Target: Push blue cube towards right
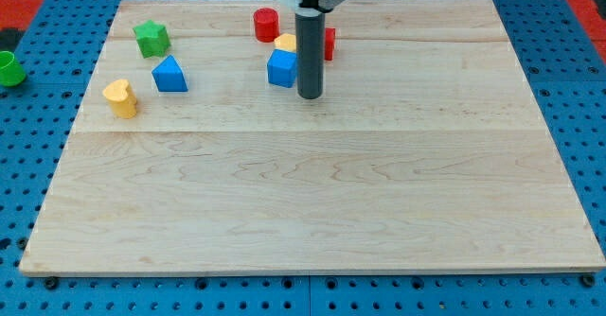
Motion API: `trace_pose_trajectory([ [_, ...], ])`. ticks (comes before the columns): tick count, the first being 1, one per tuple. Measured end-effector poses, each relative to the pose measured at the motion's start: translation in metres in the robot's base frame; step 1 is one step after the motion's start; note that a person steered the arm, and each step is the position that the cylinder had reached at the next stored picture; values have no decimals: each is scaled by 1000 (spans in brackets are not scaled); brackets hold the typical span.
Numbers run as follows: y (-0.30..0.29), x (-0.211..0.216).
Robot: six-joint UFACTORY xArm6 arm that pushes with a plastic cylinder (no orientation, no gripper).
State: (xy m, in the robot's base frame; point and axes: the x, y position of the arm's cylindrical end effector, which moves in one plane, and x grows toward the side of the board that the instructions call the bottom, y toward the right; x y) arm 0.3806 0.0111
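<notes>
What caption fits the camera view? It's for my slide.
My tip rests just right of the blue cube, on the wrong side for pushing it right.

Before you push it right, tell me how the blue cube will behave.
The blue cube has flat faces, so it should slide, not roll. A yellow block sits touching or close behind it and may get dragged along. My tip is on its right side, so I likely must reposition to its left first.

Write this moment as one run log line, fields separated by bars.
my tip: just right of blue cube | yellow block, red block: behind cube | cube: not yet pushed right
</notes>
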Motion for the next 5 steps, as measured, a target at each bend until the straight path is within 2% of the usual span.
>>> trace_pose_trajectory([
  [3,-5,-3],
  [5,-49,-3],
])
